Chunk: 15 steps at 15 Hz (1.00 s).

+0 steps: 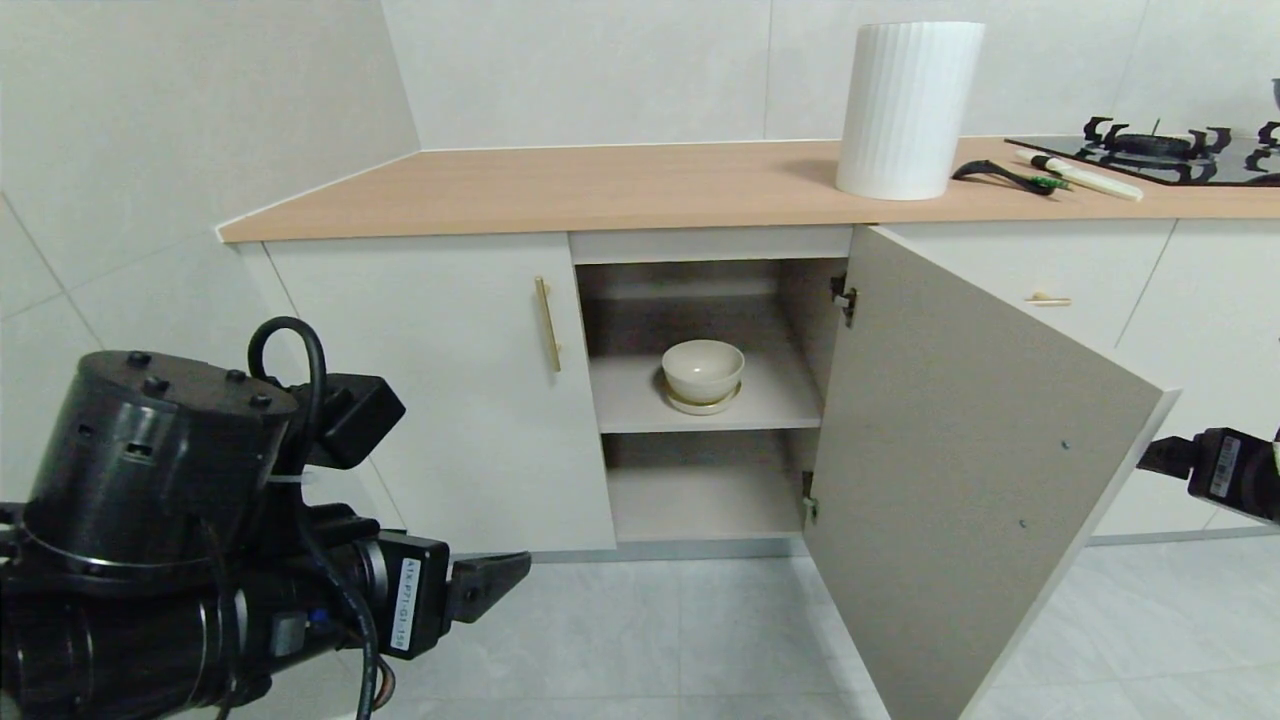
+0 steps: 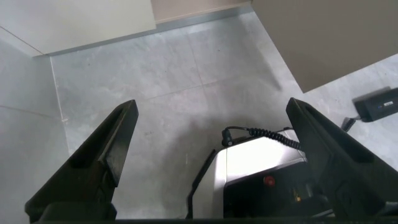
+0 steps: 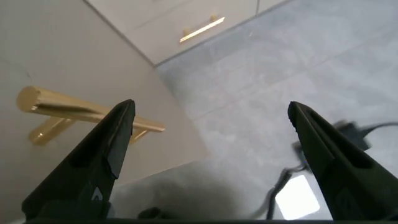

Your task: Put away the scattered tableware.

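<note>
Presently, a pale bowl [image 1: 703, 368] was observed seated in a saucer [image 1: 703, 405] on the upper shelf [image 1: 640, 400] of an open cupboard [image 1: 700, 245] beneath the wooden surface [image 1: 600, 185]. The lower shelf [image 1: 690, 500] was seen below it. The cupboard door [image 1: 960, 470] was found swung wide, towards the robot's right. The neighbouring door, fitted with an upright brass handle [image 1: 545, 325], was shut.

On the surface, a tall white ribbed container [image 1: 908, 108] was noted standing upright above the open door. Just beside it, on the hob side, a black utensil [image 1: 1000, 175] and a pale-handled utensil [image 1: 1085, 178] were recorded lying flat, close together. A black hob [image 1: 1160, 155] was set into the surface beyond them.

The left hand [image 1: 490, 585] was located low, in front of the shut door and well apart from the bowl. In the left wrist view its fingers [image 2: 112, 149] were seen spread apart above the tiled floor [image 2: 174, 81], with nothing between them.

The right hand [image 1: 1165, 457] was located at the outer edge of the open door. In the right wrist view its fingers [image 3: 106, 149] were likewise spread, nothing held, with the door's brass bar [image 3: 81, 112] close to one finger; contact could not be confirmed.
</note>
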{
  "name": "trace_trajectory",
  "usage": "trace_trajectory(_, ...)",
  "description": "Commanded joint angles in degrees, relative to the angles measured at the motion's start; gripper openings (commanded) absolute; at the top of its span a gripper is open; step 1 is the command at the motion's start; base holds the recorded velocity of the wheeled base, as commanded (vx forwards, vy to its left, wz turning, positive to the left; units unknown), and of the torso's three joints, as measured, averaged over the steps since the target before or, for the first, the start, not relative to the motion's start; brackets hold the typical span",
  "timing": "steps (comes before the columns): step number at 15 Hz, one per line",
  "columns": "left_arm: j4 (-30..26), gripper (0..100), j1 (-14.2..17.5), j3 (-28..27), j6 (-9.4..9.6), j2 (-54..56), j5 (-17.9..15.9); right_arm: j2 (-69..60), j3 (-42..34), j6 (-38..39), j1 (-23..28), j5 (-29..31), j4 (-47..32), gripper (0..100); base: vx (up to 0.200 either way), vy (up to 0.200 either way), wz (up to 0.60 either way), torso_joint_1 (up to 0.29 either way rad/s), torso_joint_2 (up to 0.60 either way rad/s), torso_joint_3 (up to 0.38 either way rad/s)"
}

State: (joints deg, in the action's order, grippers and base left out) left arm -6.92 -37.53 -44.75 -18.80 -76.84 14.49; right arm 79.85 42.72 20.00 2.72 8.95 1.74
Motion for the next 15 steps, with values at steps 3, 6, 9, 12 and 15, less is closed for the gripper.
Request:
trace_trajectory(3, -0.1, 100, 0.2, -0.1, -0.01, 0.1, -0.1, 2.9, -0.2, 2.8, -3.0, -0.4, 0.8, 100, 0.000, 0.000, 0.00, 0.000, 0.00, 0.000)
trace_trajectory(6, -0.1, 100, 0.2, -0.1, -0.01, 0.1, 0.0, 3.6, -1.3, 5.3, -5.5, -0.4, 3.3, 100, 0.000, 0.000, 0.00, 0.000, 0.00, 0.000)
trace_trajectory(9, 0.0, 100, 0.2, -0.1, -0.01, 0.1, -0.1, 3.9, -1.7, 7.1, -9.6, -0.4, 3.4, 100, 0.000, 0.000, 0.00, 0.000, 0.00, 0.000)
trace_trajectory(12, 0.0, 100, 0.2, -0.2, -0.10, -0.3, -0.1, 6.2, 0.1, 7.0, -18.1, -0.5, 3.8, 100, 0.000, 0.000, 0.00, 0.000, 0.00, 0.000)
trace_trajectory(15, -0.1, 100, 0.9, -0.8, -0.80, -0.3, -0.1, 11.8, 4.8, 6.5, -23.6, -2.8, 4.0, 100, 0.000, 0.000, 0.00, 0.000, 0.00, 0.000)
